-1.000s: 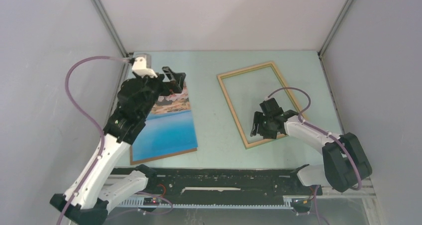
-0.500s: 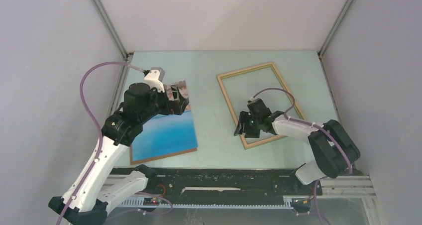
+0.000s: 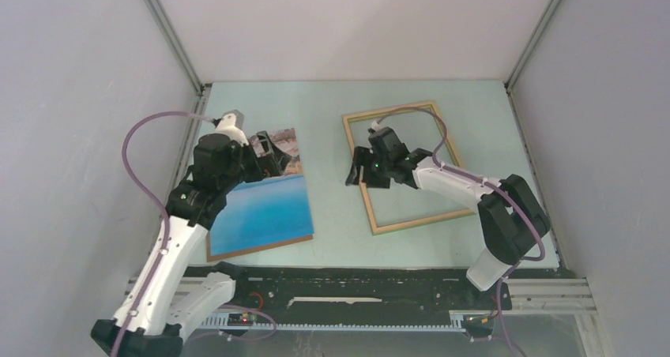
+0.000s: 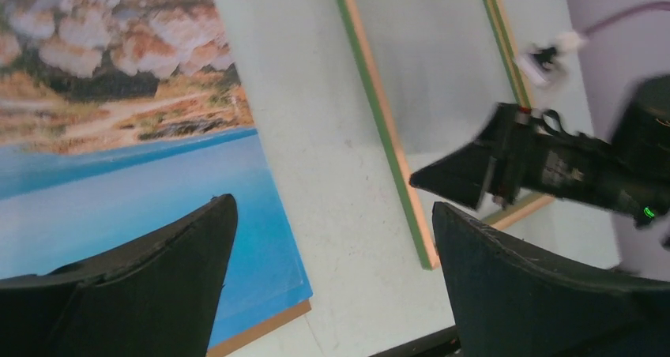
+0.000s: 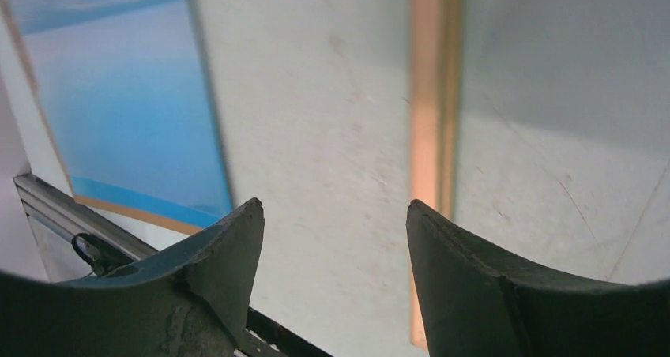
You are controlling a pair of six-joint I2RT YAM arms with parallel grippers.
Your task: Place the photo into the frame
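Photo (image 3: 265, 207) flat, face up, at 9 o'clock of frame (image 3: 424, 220), apart. Our R gripper (image 3: 355, 174) moved up frame's 9 o'clock rail; frame nudged photo-ward. Both jaws released; L gripper (image 3: 282, 158) over cliffs. We haven't inserted yet.

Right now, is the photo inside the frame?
No, the photo lies flat to the left of the frame, with a gap between them.

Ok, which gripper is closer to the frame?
Right. The right gripper is over the frame, on its long side nearest the photo, jaws open. The left gripper is over the photo's cliff end, bare table between it and the frame.
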